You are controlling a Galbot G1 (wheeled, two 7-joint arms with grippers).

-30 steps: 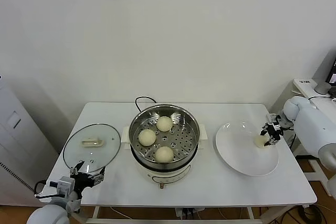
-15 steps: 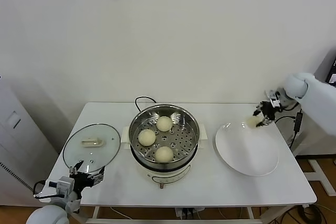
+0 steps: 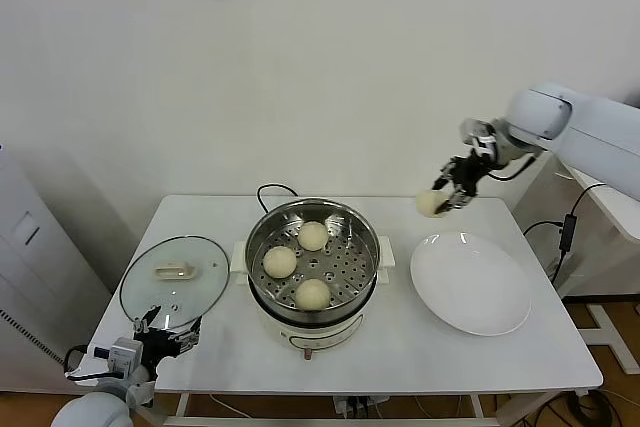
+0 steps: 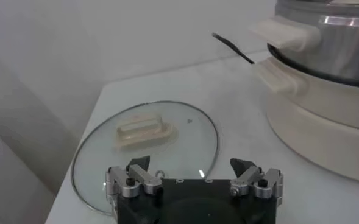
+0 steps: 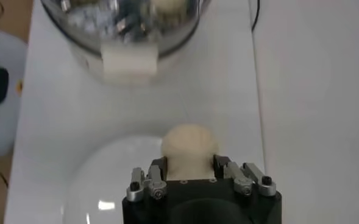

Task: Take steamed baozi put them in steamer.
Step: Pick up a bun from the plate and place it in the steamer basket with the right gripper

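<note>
Right gripper [image 3: 447,197]: raised in the air above the table's far right part, beyond the plate's far edge; its jaws pinch one bun from both sides.
Held bun [image 3: 431,204]: clear of every surface, hanging above the table past the plate's far-left edge; in the right wrist view it sits between the fingers [image 5: 156,173], with the plate below it and the steamer farther off.
Steamer [image 3: 312,259]: a shiny steel pot on a cream-white base, at the middle of the table, lid off, black cord [image 3: 272,190] looping behind it.
Buns in the steamer: three on the perforated tray, one at the far side [image 3: 313,236], one at the left [image 3: 280,261], one at the near side [image 3: 313,293]; they sit apart from each other.
Plate [image 3: 471,283]: flat, white, on the table right of the steamer.
Glass lid [image 3: 175,281]: lying flat on the table left of the steamer, white handle up.
Left gripper [image 4: 194,176]: low at the table's near-left corner, just before the lid's near edge; jaws spread wide, nothing between them.
Table [image 3: 420,354]: white, carrying the steamer, plate and lid.
</note>
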